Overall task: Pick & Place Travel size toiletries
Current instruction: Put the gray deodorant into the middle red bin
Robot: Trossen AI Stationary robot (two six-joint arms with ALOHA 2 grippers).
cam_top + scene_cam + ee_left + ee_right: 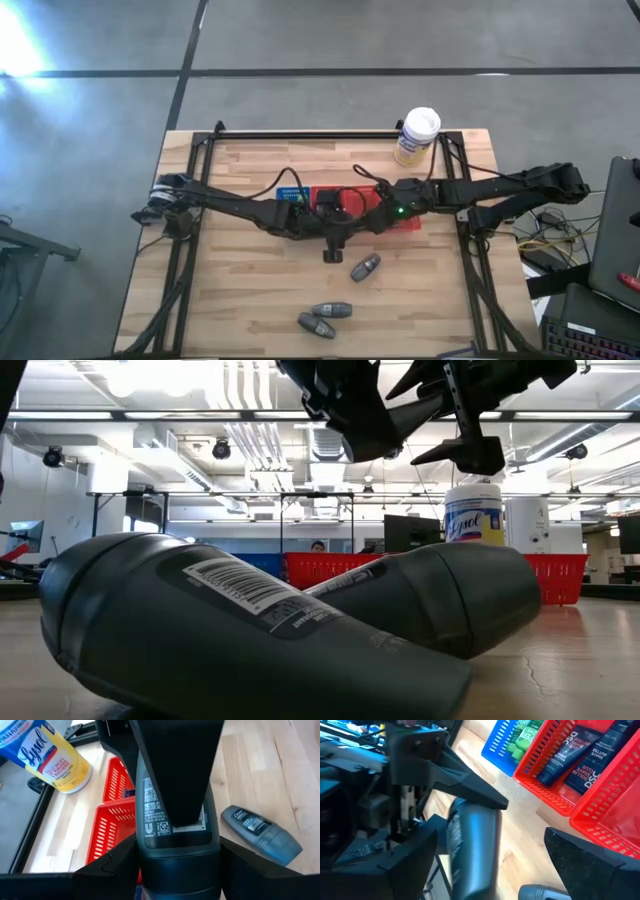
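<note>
A grey oval container (pixel 177 842) hangs in the air over the table's middle, by the red tray (pixel 112 827), with my left gripper (pixel 177 849) shut on it. The right wrist view shows the same container (pixel 476 850). My right gripper (pixel 490 827) comes from the table's right and is open, with one finger on either side of it. A dark finger (pixel 172 775) lies over the container's label. Three more grey containers (pixel 365 267) (pixel 332 310) (pixel 315 325) lie on their sides on the near half of the table. My left gripper pinches the container between its two fingers (pixel 112 865), on the two sides of its rounded end (pixel 177 870) nearest the wrist. The fingers come from the table's left, slanting down, and lie along it. It is lifted clear, its other end pointing away from the wrist. My right gripper: whether a finger touches the container, I cannot tell.
A blue tray (pixel 502 750) holds green packets (pixel 525 735). Beside it a red tray (pixel 555 780) holds dark tubes (pixel 570 752), and a second red tray (pixel 615 805) adjoins. A yellow canister with a white lid (pixel 416 136) stands at the far right. Bare wood lies near left.
</note>
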